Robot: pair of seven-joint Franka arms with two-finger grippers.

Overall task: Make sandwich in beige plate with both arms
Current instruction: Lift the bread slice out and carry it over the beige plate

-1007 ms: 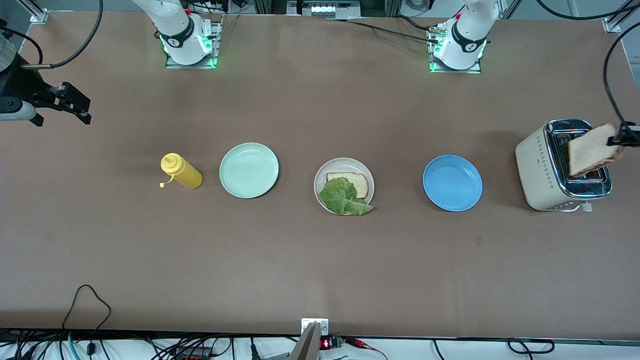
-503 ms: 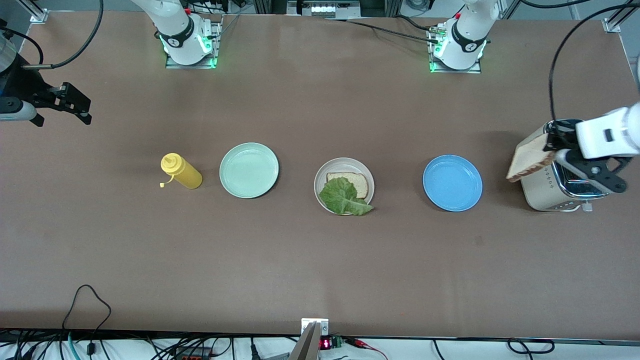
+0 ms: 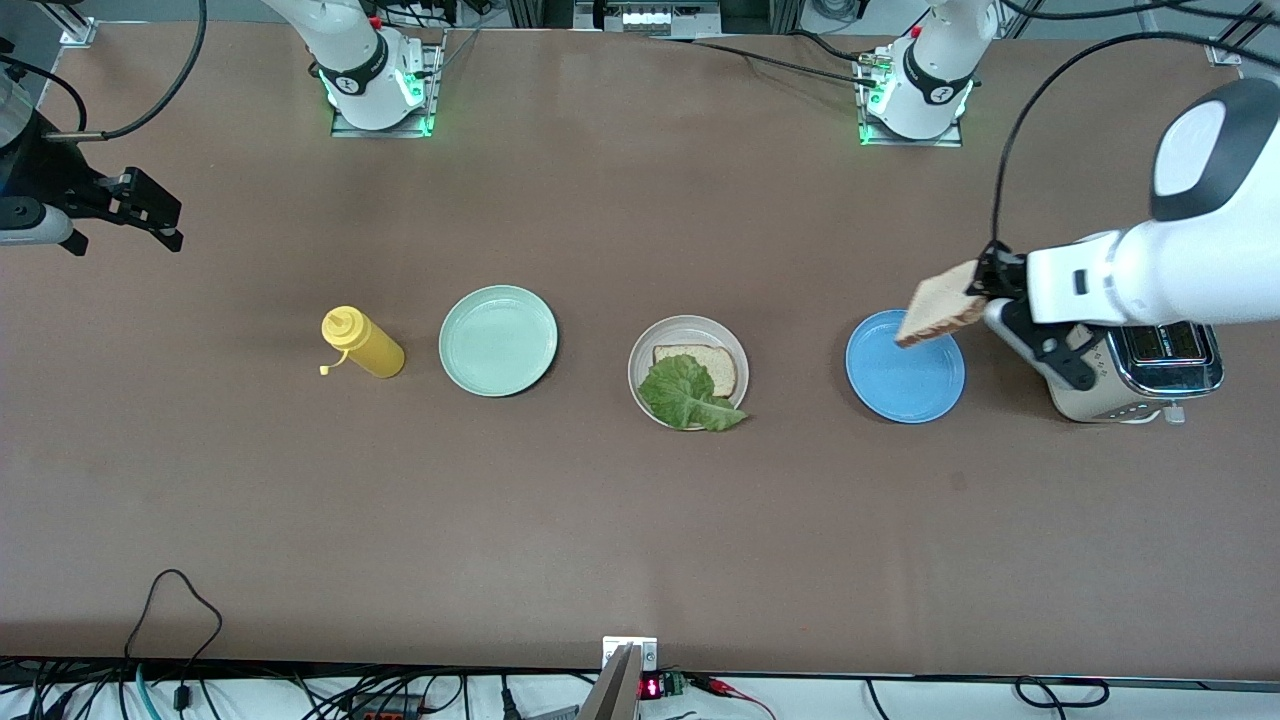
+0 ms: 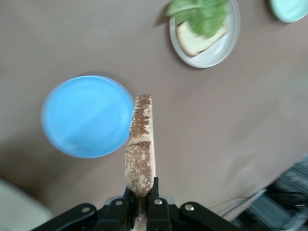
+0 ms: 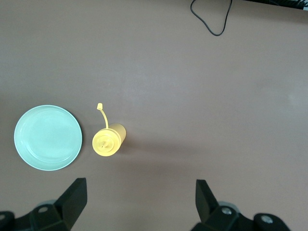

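The left gripper [image 3: 985, 290] is clamped on one edge of a toasted bread slice [image 3: 938, 312], which it holds in the air over the rim of the blue plate [image 3: 900, 385], at about the plate's 1 o'clock in the front view. In the left wrist view the slice [image 4: 140, 147] stands edge-on, pinched only at its lower end, so most of it juts out unsupported. The toaster [image 3: 1140, 375] sits at 3 o'clock from the blue plate.

The beige plate [image 3: 690, 330], at 9 o'clock from the blue one, carries the other bread slice [image 3: 715, 362] with a lettuce leaf [image 3: 685, 395] lying partly over it and spilling across the rim toward 5 o'clock.

The right gripper [image 3: 140, 215] waits with its jaws spread wide and empty, over the table at the right arm's end, at about 10 o'clock from the yellow squeeze bottle [image 3: 362, 343] and mint green plate [image 3: 498, 340].

The likely risks:
- The thin edge grip could let the slice pivot or slip during travel, dropping it onto the blue plate.
- Released while tilted on edge, it could land askew, slide off the lettuce, or push the overhanging leaf off the plate.
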